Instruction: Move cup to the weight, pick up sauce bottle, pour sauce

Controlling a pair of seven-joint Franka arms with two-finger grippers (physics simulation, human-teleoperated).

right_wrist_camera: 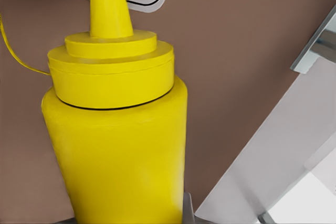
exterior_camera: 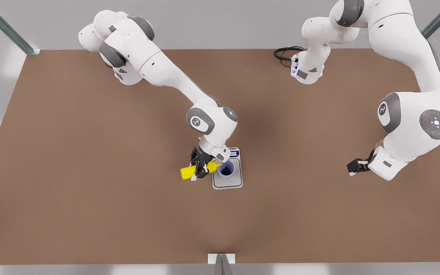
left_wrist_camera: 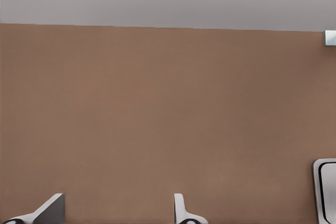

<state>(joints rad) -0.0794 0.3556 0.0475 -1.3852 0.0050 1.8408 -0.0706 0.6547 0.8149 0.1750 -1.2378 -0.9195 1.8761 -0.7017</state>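
Yellow sauce bottle (exterior_camera: 189,172) lies tipped sideways, clamped in your right gripper (exterior_camera: 200,170), its nozzle reaching the rim of the cup (exterior_camera: 226,169) standing on the weight (exterior_camera: 239,182). You're pouring; next, tilt further. Your left gripper (exterior_camera: 353,167) waits well apart, fingers spread, holding nothing.

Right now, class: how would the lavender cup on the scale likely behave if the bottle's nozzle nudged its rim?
The cup looks small, empty and handleless, so probably light and tippable. It stands on the scale's smooth plate, so it may slide. The right gripper holds the sauce bottle tilted at its rim; the left gripper waits.
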